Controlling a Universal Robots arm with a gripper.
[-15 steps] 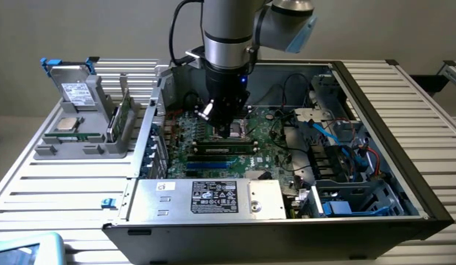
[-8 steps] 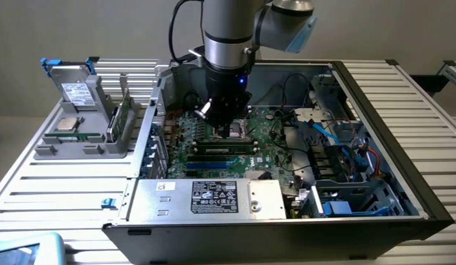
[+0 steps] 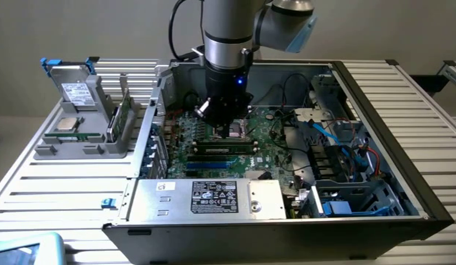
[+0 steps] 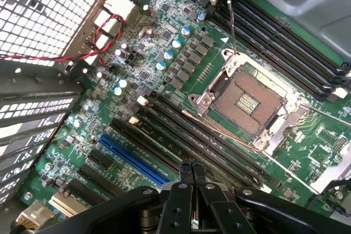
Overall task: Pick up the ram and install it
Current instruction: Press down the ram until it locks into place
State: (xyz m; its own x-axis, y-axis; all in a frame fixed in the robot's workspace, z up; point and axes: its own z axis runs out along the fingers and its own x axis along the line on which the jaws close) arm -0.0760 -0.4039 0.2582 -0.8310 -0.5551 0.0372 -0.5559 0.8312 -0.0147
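Note:
A long green ram stick (image 3: 225, 146) with dark chips stands on edge in a slot of the motherboard (image 3: 276, 138) inside the open computer case. My gripper (image 3: 229, 131) hangs straight above it, close to its top edge. In the wrist view the two black fingertips (image 4: 186, 172) are pressed together with nothing between them, so the gripper (image 4: 192, 169) is shut and empty. They sit over the long black slots (image 4: 208, 138) beside the empty processor socket (image 4: 247, 102). I cannot pick out the ram among those slots from above. A second green stick (image 3: 120, 118) stands in the grey holder outside the case.
The grey holder (image 3: 80, 146) at the exterior view's left also carries a square silver processor chip (image 3: 68, 122). The case walls (image 3: 150, 132), the power supply box (image 3: 206, 197), loose cables (image 3: 291, 118) and the drive cage (image 3: 346, 160) crowd around the motherboard.

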